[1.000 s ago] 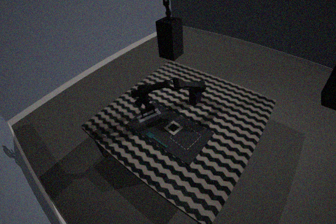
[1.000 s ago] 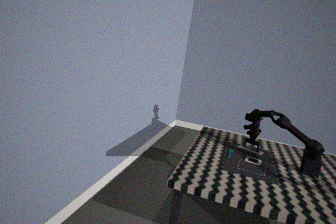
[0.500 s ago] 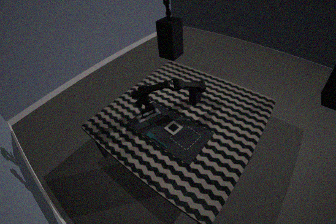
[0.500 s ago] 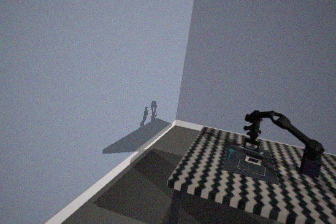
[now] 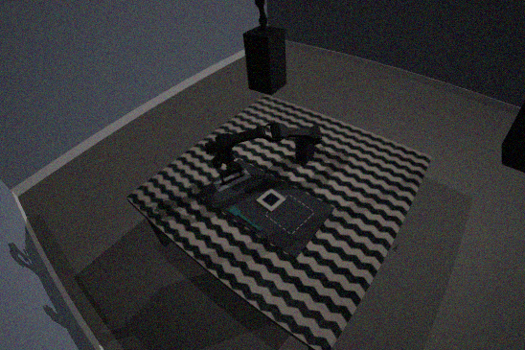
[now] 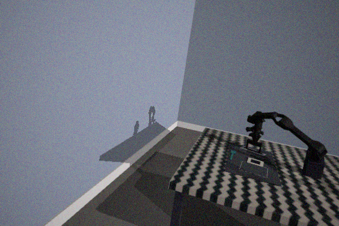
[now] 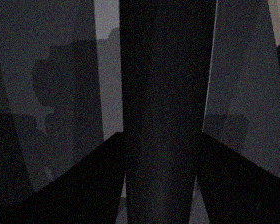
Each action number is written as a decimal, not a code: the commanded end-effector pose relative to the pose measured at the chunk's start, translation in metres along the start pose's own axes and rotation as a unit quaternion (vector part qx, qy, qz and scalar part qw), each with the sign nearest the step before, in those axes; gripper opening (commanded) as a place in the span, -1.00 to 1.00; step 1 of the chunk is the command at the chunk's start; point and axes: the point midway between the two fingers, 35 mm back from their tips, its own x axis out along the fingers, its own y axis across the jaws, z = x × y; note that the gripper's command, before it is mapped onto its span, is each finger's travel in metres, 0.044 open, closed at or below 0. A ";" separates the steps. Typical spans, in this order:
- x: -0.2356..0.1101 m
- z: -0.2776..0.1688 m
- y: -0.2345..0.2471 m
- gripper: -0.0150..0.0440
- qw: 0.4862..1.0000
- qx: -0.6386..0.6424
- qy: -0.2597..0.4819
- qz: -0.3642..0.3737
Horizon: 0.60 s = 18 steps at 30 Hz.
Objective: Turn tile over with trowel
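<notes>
Dim room: blue-grey walls (image 6: 93,48), white skirting (image 5: 120,123), brown floor (image 5: 383,99), black pedestal (image 5: 264,62), zigzag-patterned table (image 5: 335,267).

Quick count: one black robot arm (image 5: 254,136), one zigzag-striped black-and-white table (image 5: 364,185), one dark grey mat (image 5: 307,233), one white square tile with dark centre (image 5: 270,200), one black-handled trowel (image 5: 238,214), two dark pedestals: (image 5: 264,65), (image 5: 514,144).

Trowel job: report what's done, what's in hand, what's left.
Done: the gripper is down at the mat's edge, fingers shut on the trowel. In hand: that grasp only; no lift shows. Left: the tile lies marked side up at the dashed outline's corner, so flipping it, setting the trowel down, releasing and clearing all remain.
</notes>
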 end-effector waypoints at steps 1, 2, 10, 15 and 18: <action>0.001 0.000 0.000 -0.05 1.000 0.001 -0.001 0.000; 0.001 0.000 0.000 -0.05 1.000 -0.002 -0.001 0.000; 0.001 0.000 0.000 -0.05 0.994 -0.111 -0.001 0.000; 0.001 0.000 0.000 -0.05 0.983 -0.186 -0.001 0.000; 0.001 0.000 0.000 -0.05 0.973 -0.230 -0.001 0.000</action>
